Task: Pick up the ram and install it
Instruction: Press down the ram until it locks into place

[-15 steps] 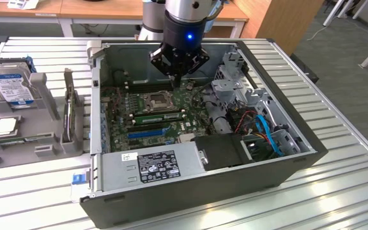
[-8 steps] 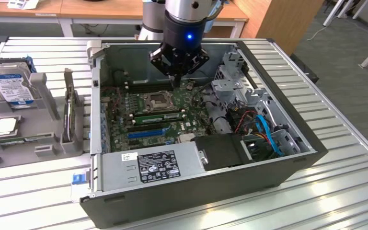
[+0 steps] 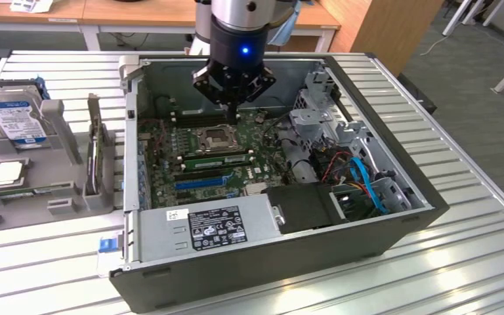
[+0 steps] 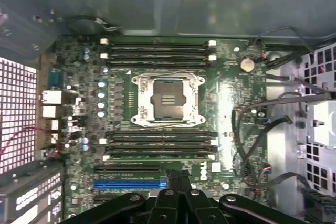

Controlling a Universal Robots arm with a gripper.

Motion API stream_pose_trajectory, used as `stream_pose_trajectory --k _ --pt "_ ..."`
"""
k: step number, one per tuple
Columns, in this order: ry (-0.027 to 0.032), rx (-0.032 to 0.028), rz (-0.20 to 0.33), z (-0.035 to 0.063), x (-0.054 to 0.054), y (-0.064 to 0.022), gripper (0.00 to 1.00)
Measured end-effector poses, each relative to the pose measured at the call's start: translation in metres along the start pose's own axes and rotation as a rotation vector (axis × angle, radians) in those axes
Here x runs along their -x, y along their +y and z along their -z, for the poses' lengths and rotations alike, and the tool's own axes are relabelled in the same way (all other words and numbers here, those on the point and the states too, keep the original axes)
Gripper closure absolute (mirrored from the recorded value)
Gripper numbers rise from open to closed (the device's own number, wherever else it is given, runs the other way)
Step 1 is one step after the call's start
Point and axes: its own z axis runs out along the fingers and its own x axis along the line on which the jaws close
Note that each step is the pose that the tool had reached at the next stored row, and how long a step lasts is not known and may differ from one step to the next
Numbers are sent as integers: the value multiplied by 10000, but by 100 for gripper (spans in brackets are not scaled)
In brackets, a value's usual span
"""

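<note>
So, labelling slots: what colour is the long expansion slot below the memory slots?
Blue; the expansion slot shows best in the wrist view.

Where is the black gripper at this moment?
In the exterior view the black gripper hangs shut inside the open dark computer case, over the green motherboard beside the silver processor socket.

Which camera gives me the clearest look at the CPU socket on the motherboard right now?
The wrist view: the CPU socket faces that camera squarely, unobstructed, with memory slots on two sides of it. In the exterior view the CPU socket shows at a slant, just below the shut gripper, inside the open computer case.
</note>
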Motion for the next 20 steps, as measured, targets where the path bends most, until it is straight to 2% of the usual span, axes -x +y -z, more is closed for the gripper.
stream_pose_trajectory --k 3,12,14,20 --pt "-1 1 -9 0 -52 0 90" --pt "11 -2 -12 1 -51 -1 90" --pt "52 -1 -30 0 -44 -1 90" --pt "246 -8 -87 0 -16 0 90"
